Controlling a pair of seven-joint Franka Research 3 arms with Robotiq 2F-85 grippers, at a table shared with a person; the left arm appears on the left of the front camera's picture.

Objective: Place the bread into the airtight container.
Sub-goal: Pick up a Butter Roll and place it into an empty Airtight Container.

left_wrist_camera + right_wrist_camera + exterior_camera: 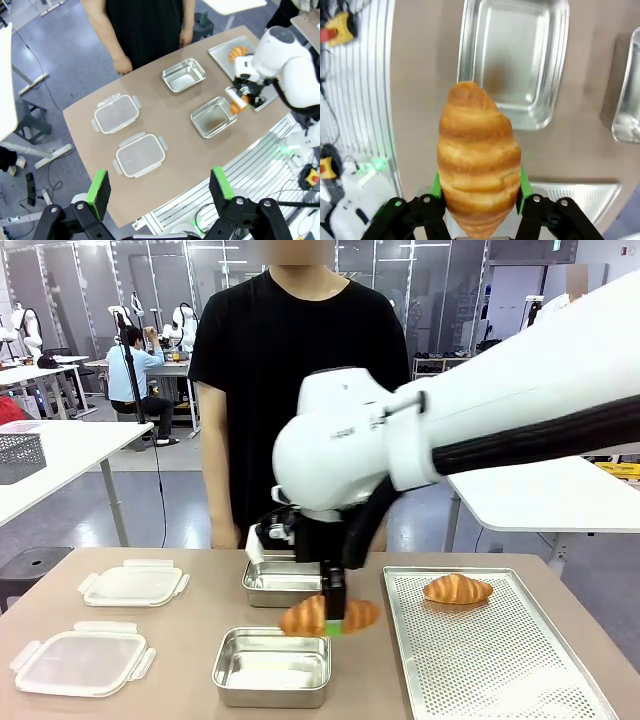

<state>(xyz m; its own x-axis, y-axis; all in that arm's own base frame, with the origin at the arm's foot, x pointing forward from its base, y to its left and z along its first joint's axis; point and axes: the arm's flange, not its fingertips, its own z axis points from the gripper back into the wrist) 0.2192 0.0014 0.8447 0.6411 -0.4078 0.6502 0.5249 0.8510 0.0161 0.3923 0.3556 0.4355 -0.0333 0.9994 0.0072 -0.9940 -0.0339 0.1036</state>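
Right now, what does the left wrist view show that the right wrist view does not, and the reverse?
Left wrist view adds: the far lid and near lid, the person's hand at the far edge, a second croissant on the tray, and the open left gripper.
Right wrist view adds: a close look at the right gripper, its green pads pressing both sides of the held croissant.
Both show: the held croissant, the near steel container, the far steel container, the tray.
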